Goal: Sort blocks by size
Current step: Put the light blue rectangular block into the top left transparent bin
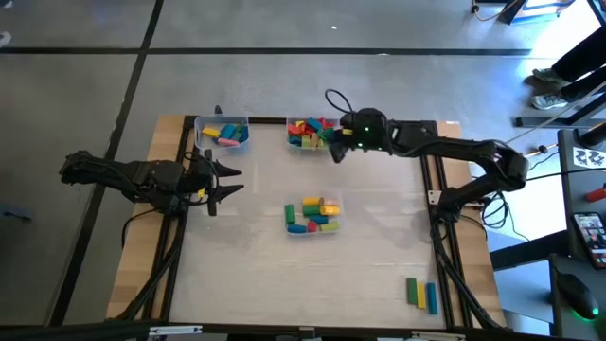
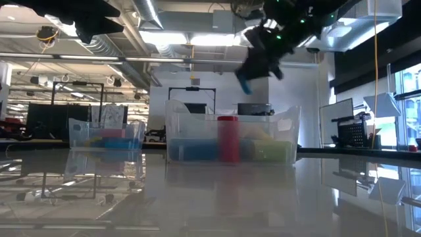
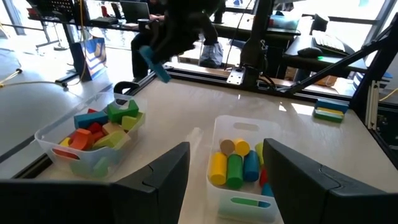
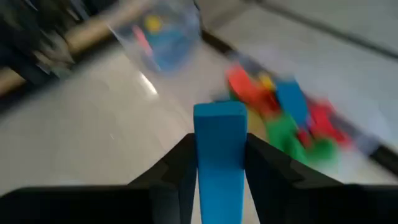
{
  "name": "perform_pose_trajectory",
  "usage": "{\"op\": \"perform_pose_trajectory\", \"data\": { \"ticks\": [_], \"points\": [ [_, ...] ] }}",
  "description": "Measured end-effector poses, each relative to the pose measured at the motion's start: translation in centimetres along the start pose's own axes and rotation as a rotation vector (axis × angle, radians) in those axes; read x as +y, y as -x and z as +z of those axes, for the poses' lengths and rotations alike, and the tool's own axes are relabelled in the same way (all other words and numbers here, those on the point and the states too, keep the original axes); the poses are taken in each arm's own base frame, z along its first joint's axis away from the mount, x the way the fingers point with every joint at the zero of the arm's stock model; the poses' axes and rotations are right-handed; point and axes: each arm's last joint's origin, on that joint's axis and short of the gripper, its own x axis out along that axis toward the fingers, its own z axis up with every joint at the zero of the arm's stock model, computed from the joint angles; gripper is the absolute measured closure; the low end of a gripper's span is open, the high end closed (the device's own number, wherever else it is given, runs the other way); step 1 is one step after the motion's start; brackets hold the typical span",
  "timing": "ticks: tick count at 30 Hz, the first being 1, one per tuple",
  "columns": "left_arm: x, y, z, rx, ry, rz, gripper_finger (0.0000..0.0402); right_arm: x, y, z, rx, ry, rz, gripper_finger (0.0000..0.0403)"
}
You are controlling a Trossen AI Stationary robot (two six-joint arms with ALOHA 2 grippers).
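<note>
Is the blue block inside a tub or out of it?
Out. The right gripper holds the blue block between its fingers, lifted in the air above the far tub of mixed blocks, as the low view shows.

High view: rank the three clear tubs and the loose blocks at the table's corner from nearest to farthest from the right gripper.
From the right gripper, which holds a blue block:
1. Back-centre tub, right beside it.
2. Middle tub, toward the table's front.
3. Back-left tub, near the left arm; close to the middle tub's distance.
4. Loose blocks, front-right corner.
</note>
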Motion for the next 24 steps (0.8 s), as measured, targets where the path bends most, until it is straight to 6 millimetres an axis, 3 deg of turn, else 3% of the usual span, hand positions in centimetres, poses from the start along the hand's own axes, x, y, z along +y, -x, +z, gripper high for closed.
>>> {"op": "perform_pose_trajectory", "data": {
  "ticks": [13,24],
  "points": [
    [0.0,0.0,0.0,0.000,0.002,0.000,0.0203,2.8,-6.2,0.5,-0.345,0.053,0.187,0.0281],
    [0.0,0.0,0.0,-0.003,-0.003,0.000,0.0203,4.5,-13.8,2.4,-0.397,0.057,0.245,0.0281]
  ]
}}
